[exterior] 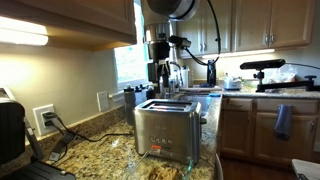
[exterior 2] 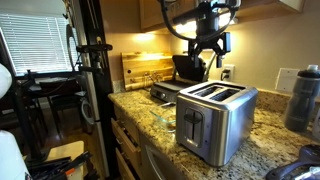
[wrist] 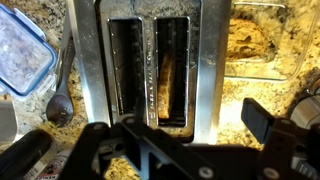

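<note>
A stainless two-slot toaster (exterior: 165, 128) (exterior 2: 215, 118) stands on the granite counter. In the wrist view the toaster (wrist: 90, 70) fills the middle, and a browned slice of bread (wrist: 170, 85) sits down inside its right-hand slot. The left-hand slot looks empty. My gripper (exterior: 160, 72) (exterior 2: 208, 52) hangs just above the toaster, apart from it. In the wrist view the gripper (wrist: 150, 135) is open, with one black finger pad (wrist: 262, 118) out to the right of the toaster and nothing between the fingers.
A blue-rimmed plastic container (wrist: 20, 55) and a spoon (wrist: 60, 100) lie to one side of the toaster, a glass dish with bread (wrist: 250, 45) to the other. A cutting board (exterior 2: 140, 68), a dark appliance (exterior 2: 185, 68) and a bottle (exterior 2: 305, 95) stand on the counter.
</note>
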Available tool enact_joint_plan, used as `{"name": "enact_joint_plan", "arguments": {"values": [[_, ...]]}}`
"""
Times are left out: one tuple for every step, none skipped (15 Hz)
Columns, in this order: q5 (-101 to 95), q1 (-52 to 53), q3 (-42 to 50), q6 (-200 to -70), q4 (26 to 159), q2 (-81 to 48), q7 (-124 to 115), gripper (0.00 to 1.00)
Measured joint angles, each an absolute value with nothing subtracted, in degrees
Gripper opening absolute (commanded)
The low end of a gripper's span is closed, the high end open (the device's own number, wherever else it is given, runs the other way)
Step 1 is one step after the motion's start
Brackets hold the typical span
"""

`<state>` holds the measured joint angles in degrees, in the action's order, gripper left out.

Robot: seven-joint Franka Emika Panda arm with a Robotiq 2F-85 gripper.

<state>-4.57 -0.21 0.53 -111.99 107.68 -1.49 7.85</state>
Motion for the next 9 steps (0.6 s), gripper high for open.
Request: {"name": "enact_joint_plan", "arguments": {"values": [[-4.58, -0.21, 0.52, -111.74, 107.37, -1.41, 7.85, 1.0], [-4.58, -0.21, 0.49, -111.78, 107.31, -1.53, 7.85, 1.0], [-4.58, -0.21, 0.46, -111.81, 107.31, -1.75, 7.85, 1.0], [-4.58, -0.19, 0.42, -111.83, 107.31, -2.01, 7.85, 1.0], [-4.58, -0.2, 0.41, -111.83, 107.31, -2.12, 7.85, 1.0], [-4.58, -0.2, 0.41, -111.83, 107.31, -2.13, 7.85, 1.0], [-4.58, -0.2, 0.41, -111.83, 107.31, -2.13, 7.85, 1.0], [-4.58, -0.2, 0.41, -111.83, 107.31, -2.13, 7.85, 1.0], [-4.58, -0.2, 0.41, -111.83, 107.31, -2.13, 7.85, 1.0]]}}
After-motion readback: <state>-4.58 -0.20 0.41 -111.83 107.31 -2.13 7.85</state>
